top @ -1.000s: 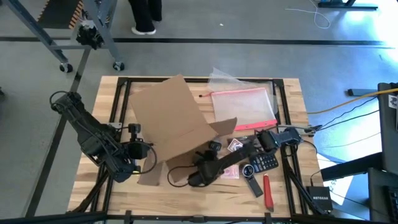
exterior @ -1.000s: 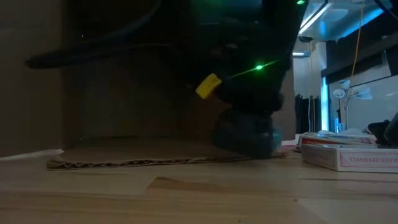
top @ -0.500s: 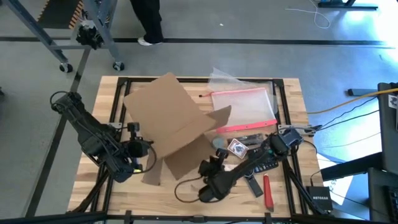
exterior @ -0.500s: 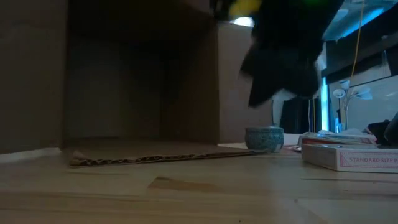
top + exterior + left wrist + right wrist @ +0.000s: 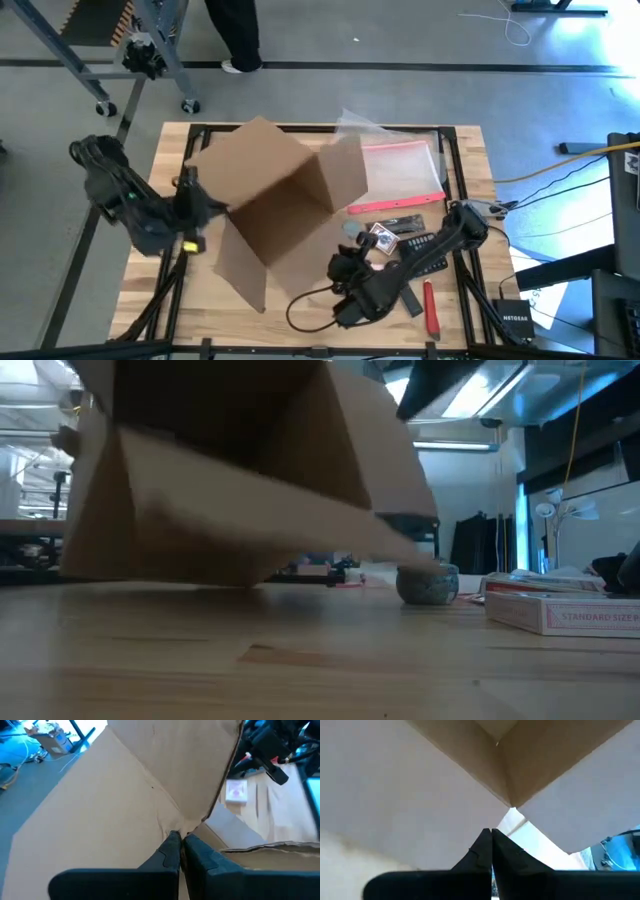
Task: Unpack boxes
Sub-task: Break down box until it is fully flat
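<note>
Matt brown corrugated cardboard box [image 5: 280,200], pale grained wooden table [image 5: 470,160], glossy clear plastic pouch [image 5: 400,170].

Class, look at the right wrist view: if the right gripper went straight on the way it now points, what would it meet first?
Most likely the cardboard box. The shut right gripper points at the box's corner fold, which fills the view ahead; how much of a gap remains is unclear.

box [image 5: 285,205] mid-table, tilted | left tool [image 5: 190,195] at its left edge | pouch [image 5: 400,172] right of box
</note>
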Motion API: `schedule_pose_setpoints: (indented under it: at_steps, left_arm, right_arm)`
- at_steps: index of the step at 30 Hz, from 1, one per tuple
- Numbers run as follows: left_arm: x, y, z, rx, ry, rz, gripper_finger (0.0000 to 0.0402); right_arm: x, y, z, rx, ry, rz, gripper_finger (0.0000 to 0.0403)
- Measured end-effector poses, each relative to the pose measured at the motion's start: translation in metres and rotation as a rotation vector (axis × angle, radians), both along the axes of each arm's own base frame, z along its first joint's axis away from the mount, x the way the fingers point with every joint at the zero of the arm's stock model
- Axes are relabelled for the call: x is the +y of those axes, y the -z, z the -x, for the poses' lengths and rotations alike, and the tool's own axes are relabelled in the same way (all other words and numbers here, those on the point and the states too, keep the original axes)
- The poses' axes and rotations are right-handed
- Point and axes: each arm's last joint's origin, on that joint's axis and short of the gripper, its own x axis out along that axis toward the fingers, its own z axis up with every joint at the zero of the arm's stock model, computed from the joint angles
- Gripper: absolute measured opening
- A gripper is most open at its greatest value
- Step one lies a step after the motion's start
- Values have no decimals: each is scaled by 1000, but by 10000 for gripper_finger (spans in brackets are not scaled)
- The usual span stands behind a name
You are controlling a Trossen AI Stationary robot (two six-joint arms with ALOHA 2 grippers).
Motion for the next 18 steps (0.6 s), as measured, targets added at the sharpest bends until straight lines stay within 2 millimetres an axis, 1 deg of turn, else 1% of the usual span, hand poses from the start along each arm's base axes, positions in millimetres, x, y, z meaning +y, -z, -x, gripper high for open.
schedule_pose_setpoints:
  at_steps: [3, 7, 13, 16, 18]
  left_arm:
    - [12, -7, 13, -39, 1, 35, 0]
    - [24, -14, 25, -80, 4, 70, 0]
    - [29, -22, 30, -144, 30, 91, 0]
    - [30, -23, 31, -152, 38, 86, 0]
    - [30, -23, 31, -149, 39, 84, 0]
  right_arm:
    - [2, -13, 6, -42, -15, -3, 1]
    - [-2, -29, 11, -54, -46, -3, 1]
    - [-12, -46, 8, -74, -88, -1, 1]
    - [-17, -49, 5, -78, -92, -7, 1]
    - [-19, -50, 1, -67, -107, -25, 9]
